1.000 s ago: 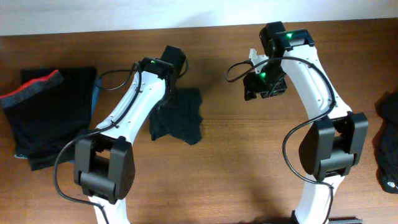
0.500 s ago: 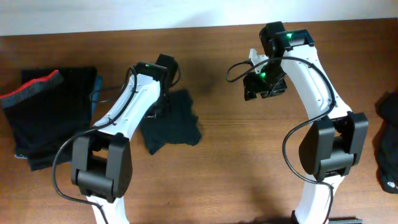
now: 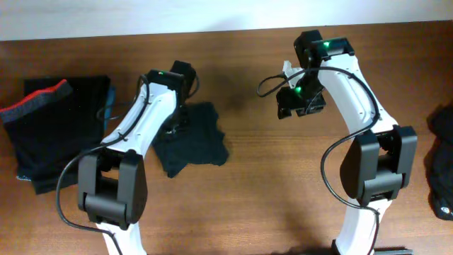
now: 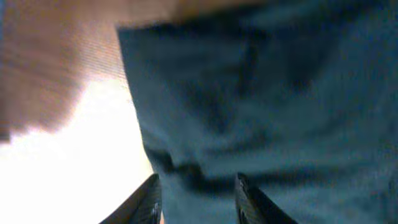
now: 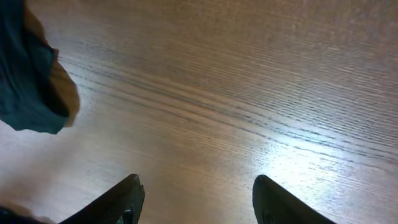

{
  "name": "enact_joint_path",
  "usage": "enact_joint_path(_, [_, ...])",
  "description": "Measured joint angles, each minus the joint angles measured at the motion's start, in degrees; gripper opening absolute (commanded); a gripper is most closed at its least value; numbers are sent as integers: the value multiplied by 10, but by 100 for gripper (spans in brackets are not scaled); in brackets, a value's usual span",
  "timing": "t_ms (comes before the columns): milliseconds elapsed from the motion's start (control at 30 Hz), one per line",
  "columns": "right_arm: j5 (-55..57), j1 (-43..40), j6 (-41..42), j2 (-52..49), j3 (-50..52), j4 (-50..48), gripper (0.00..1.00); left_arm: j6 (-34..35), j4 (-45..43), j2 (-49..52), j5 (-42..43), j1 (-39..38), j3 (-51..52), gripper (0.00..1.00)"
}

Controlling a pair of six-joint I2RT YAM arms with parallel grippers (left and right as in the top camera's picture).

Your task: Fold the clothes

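- Overhead: we take the small dark garment (image 3: 195,142) as our mark. It lies rumpled but flat on the wooden table (image 3: 269,191), roughly mid-table.
- The left gripper (image 3: 177,117) hangs over the upper left corner of that garment, close to the cloth. The arm covers it, so from up here we cannot tell how its jaws stand.
- Well to the left of the garment sits a folded pile (image 3: 64,142) of black cloth. A red-and-grey waistband (image 3: 39,103) runs across its top left, and a blue edge (image 3: 108,106) shows on the side nearest the garment.
- To the right of the garment, and apart from it, the right gripper (image 3: 297,106) hovers over bare wood. Much further right, at the frame's border, we see a black heap (image 3: 442,163) of fabric.
- Left wrist: the picture is blurred, yet the small dark garment (image 4: 280,112) fills most of it, with the wooden table (image 4: 56,74) to its left.
- The left gripper (image 4: 196,199) has its two tips parted by a narrow gap directly over the garment. We see cloth through the gap, and nothing is pinched between the tips.
- Right wrist: the right gripper (image 5: 199,199) stands with its jaws wide and empty. Only the wooden table (image 5: 249,93) lies between and beyond them.
- A corner of the small dark garment (image 5: 25,81) shows at the left border, well apart from this gripper.
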State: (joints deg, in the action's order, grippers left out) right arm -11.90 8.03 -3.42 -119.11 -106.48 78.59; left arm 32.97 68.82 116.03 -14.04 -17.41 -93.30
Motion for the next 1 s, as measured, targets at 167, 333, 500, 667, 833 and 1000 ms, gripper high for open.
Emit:
enact_joint_path(167, [0,0,0,0,0,0,61,-30,-35,0,-21,9,1,36])
enact_joint_path(333, [0,0,0,-1,0,7,61,-59,-49,12,-25,9,2,32])
enact_joint_path(500, [0,0,0,-1,0,9,61,-77,0,78,-27,9,7,32])
enact_joint_path(667, [0,0,0,-1,1,9,61,-83,86,115,3,8,8,26])
enact_joint_path(833, [0,0,0,-1,2,9,61,-91,143,129,93,7,9,27])
enact_joint_path(1000, [0,0,0,-1,2,8,61,-140,156,136,240,-9,9,26])
